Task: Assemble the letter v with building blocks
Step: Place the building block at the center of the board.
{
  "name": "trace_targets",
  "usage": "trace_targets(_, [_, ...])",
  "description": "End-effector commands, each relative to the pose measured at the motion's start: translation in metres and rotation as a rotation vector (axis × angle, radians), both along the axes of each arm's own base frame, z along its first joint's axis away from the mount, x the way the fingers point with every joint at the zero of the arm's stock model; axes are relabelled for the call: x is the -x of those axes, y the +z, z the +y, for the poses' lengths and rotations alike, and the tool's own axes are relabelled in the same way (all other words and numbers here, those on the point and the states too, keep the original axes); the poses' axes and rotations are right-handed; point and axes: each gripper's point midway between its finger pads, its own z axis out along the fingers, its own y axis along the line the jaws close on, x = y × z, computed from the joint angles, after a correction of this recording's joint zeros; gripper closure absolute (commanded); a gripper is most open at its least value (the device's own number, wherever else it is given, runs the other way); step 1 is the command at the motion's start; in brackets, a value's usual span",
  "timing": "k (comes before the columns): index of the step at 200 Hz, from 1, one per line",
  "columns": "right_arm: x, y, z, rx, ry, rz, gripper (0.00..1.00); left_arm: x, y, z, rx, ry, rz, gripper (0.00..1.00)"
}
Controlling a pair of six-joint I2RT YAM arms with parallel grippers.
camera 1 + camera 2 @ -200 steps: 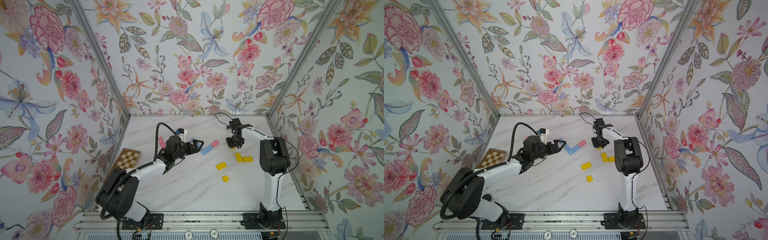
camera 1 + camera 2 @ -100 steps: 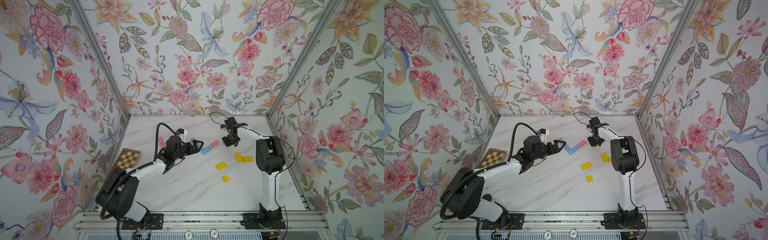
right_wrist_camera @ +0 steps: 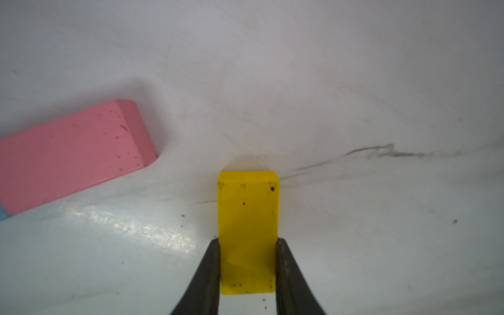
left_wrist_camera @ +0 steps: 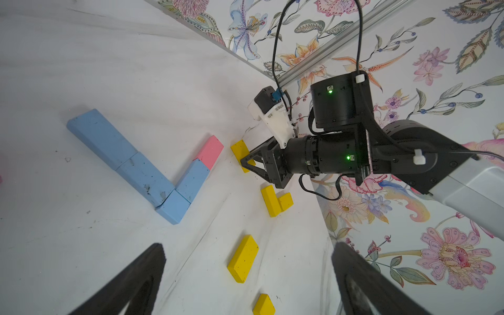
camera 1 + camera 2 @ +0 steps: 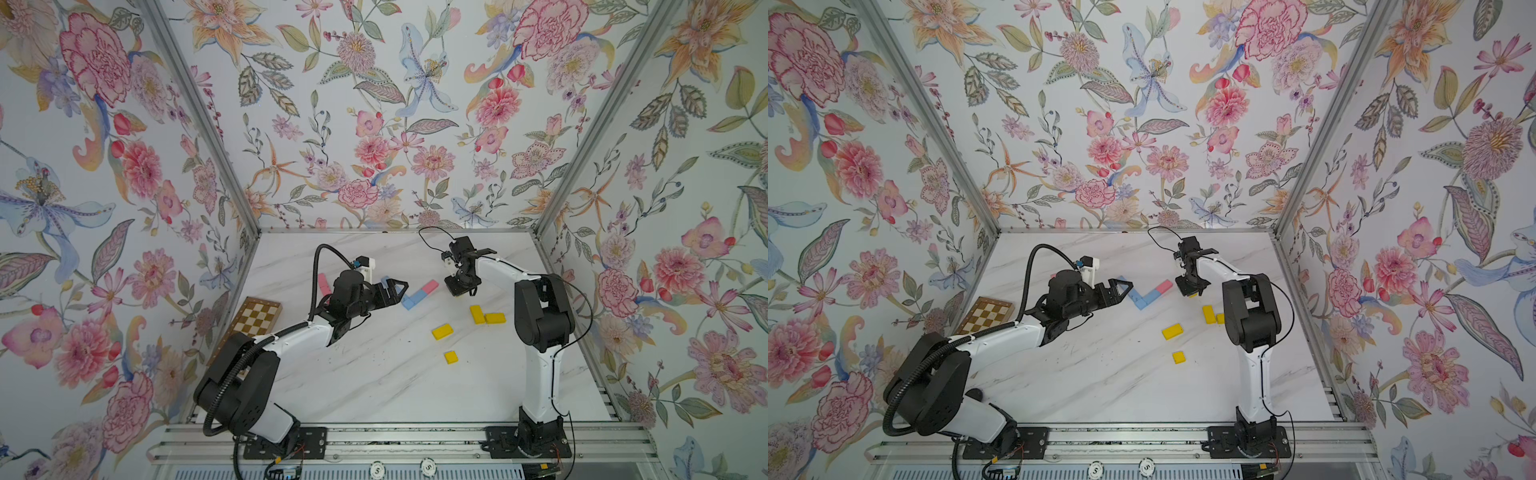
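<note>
Only in the right wrist view is the grip shown plainly: the right claw [image 3: 248, 241] is clamped on the sides of a yellow oblong flat block [image 3: 248, 207], near the end of a pink oblong block [image 3: 73, 152] on the white marble counter [image 3: 354, 81]. Whether the yellow block touches the counter cannot be told. In both top views it is almost hidden under that claw. The partial V is shown whole in the left wrist view: a long arm of light blue blocks [image 4: 122, 152], a blue square at the corner, and a shorter arm of one blue block capped by the pink one. The left claw [image 4: 248, 245] is spread wide and holds nothing; in both top views it is seen near the long arm. Four loose yellow blocks [image 5: 442, 331] lie apart from the V, two of them touching. A second pink block [image 5: 323, 282] and a brown-and-cream checkered board [image 5: 257, 318] at the counter's left edge are seen clearly in the top views alone.
</note>
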Motion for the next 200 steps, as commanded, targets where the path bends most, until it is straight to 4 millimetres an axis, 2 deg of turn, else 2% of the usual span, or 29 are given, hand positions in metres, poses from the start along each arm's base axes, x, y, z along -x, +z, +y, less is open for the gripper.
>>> trace_targets(1, [0.009, 0.04, 0.002, -0.016, -0.073, -0.058, 0.72, 0.002, 0.009, -0.001, -0.031, -0.009, -0.024, 0.01])
trace_targets(22, [0.023, 0.067, 0.019, -0.045, -0.102, -0.091, 0.72, 0.0, 0.006, 0.016, -0.136, 0.035, -0.023, 0.01])
trace_targets(50, [0.05, 0.087, 0.066, -0.14, -0.148, -0.09, 0.71, -0.004, 0.0, 0.062, -0.264, 0.13, 0.02, 0.01])
trace_targets(57, [0.056, 0.088, 0.081, -0.162, -0.154, -0.084, 0.71, -0.005, -0.003, 0.077, -0.28, 0.158, 0.044, 0.01])
trace_targets(62, [0.057, 0.086, 0.085, -0.176, -0.17, -0.075, 0.71, -0.005, -0.004, 0.086, -0.286, 0.175, 0.059, 0.01])
trace_targets(65, [0.065, 0.085, 0.101, -0.188, -0.145, -0.065, 0.71, -0.005, -0.005, 0.091, -0.286, 0.183, 0.068, 0.01])
trace_targets(73, [0.074, 0.082, 0.122, -0.21, -0.134, -0.047, 0.71, -0.004, -0.006, 0.105, -0.282, 0.203, 0.085, 0.01])
trace_targets(93, [0.084, 0.072, 0.158, -0.23, -0.134, -0.022, 0.72, -0.002, -0.018, 0.141, -0.264, 0.27, 0.164, 0.01])
trace_targets(110, [0.093, 0.061, 0.189, -0.214, -0.077, -0.019, 0.72, 0.002, -0.032, 0.164, -0.188, 0.31, 0.236, 0.01])
trace_targets(123, [0.099, 0.058, 0.208, -0.205, -0.038, -0.018, 0.72, 0.006, -0.038, 0.173, -0.122, 0.333, 0.256, 0.01])
trace_targets(144, [0.111, 0.046, 0.226, -0.204, -0.004, 0.017, 0.72, 0.013, -0.046, 0.18, -0.107, 0.348, 0.27, 0.01])
trace_targets(200, [0.119, 0.012, 0.236, -0.13, 0.09, 0.057, 0.71, 0.019, -0.068, 0.178, -0.023, 0.345, 0.32, 0.01])
